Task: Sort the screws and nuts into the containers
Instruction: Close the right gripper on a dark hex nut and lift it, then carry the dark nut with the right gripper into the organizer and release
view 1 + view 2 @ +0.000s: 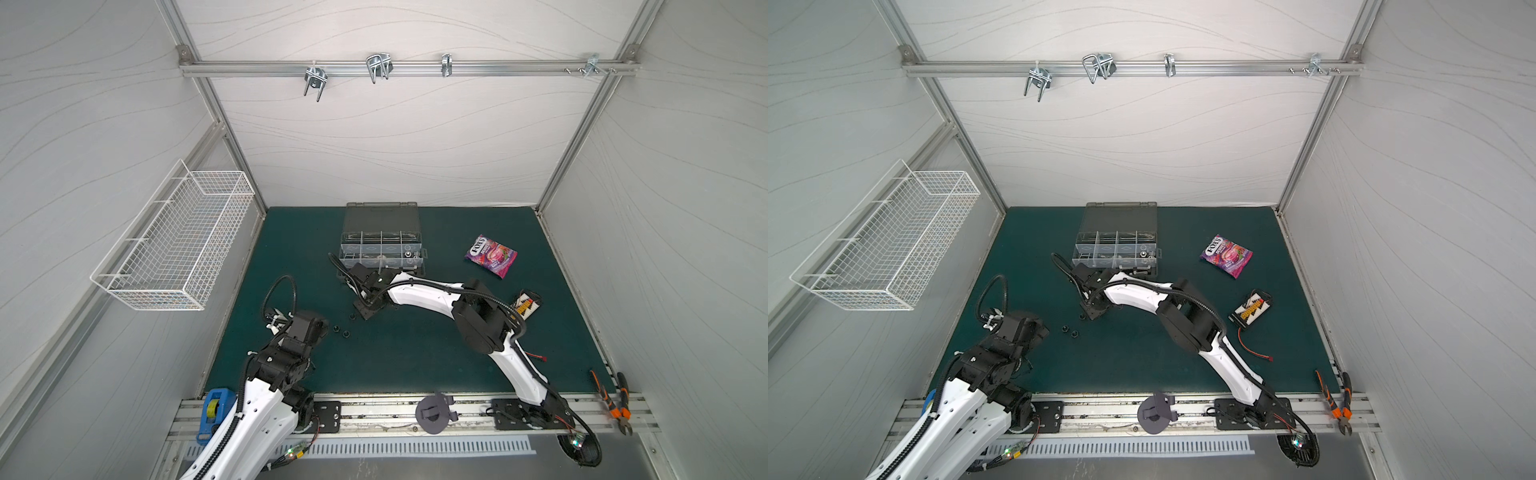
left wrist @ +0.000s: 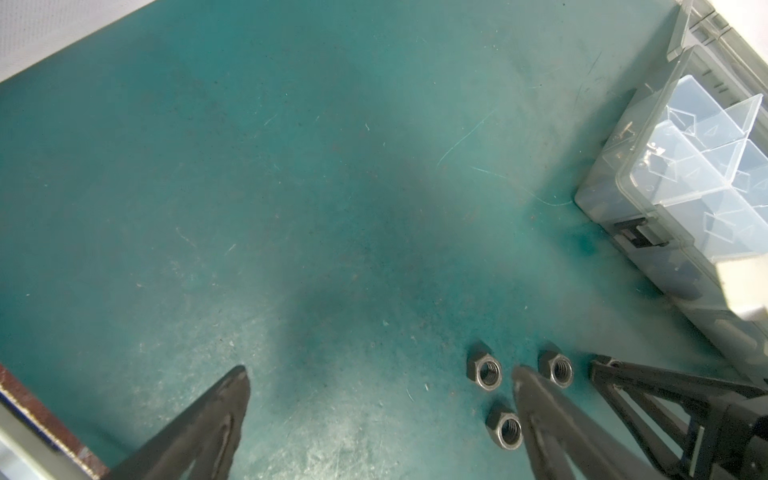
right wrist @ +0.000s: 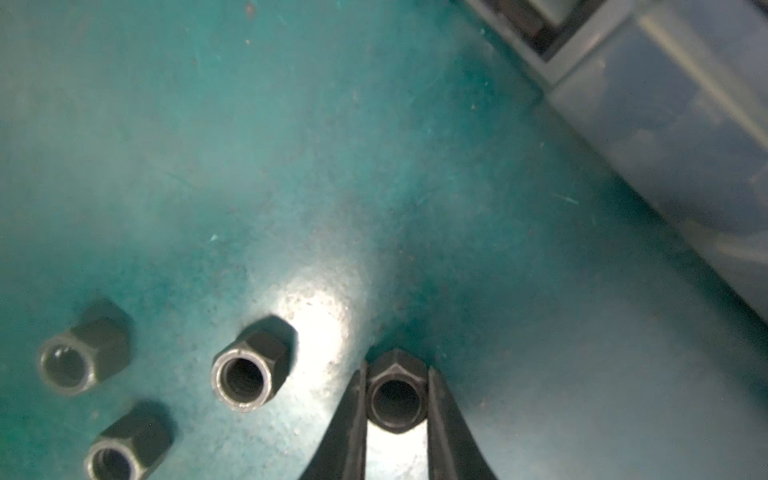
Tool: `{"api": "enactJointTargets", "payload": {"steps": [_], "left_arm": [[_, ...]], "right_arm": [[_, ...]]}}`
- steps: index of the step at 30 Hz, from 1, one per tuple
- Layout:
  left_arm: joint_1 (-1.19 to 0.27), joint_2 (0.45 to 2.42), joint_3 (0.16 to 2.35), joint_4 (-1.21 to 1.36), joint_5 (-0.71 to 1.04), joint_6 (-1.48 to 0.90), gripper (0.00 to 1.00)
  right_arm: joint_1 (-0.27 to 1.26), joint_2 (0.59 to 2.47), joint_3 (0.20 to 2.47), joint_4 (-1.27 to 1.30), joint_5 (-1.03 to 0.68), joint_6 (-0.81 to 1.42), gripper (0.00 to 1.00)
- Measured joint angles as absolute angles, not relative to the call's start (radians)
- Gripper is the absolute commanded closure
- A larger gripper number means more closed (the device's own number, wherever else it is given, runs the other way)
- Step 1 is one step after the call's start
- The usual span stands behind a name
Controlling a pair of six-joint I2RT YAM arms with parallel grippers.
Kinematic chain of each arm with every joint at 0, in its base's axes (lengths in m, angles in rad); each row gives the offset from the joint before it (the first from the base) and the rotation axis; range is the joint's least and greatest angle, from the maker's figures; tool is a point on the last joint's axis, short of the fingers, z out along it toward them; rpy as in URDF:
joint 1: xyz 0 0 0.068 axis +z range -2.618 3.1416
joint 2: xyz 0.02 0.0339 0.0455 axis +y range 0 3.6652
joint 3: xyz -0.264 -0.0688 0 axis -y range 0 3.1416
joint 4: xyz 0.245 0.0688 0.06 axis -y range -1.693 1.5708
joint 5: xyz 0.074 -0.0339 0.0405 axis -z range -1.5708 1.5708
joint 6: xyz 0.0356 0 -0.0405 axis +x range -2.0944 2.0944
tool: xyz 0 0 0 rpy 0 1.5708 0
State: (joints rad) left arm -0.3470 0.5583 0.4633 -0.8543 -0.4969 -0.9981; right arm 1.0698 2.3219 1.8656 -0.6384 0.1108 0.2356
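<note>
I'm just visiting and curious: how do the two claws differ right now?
The right claw is shut on a black nut; the left claw is wide open and holds nothing. The right claw reaches out in front of the organizer case; the left claw sits back, above three loose nuts. Both claws are black and two-fingered, low over the green mat.

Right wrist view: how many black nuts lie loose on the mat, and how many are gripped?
Loose black nuts on the green mat: 3
Black nut clamped in the right gripper: 1
Total: 4
</note>
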Motion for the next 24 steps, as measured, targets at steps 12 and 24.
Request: {"api": "enactJointTargets", "payload": {"steps": [12, 24], "left_arm": [[-0.347, 0.557, 0.463, -0.855, -0.496, -0.999, 0.01], [-0.347, 0.558, 0.455, -0.846, -0.481, -0.998, 0.01]], "right_arm": [[1.062, 2.328, 1.903, -0.705, 0.118, 0.219, 0.96], [0.937, 2.244, 2.011, -0.748, 0.138, 0.208, 0.96]]}}
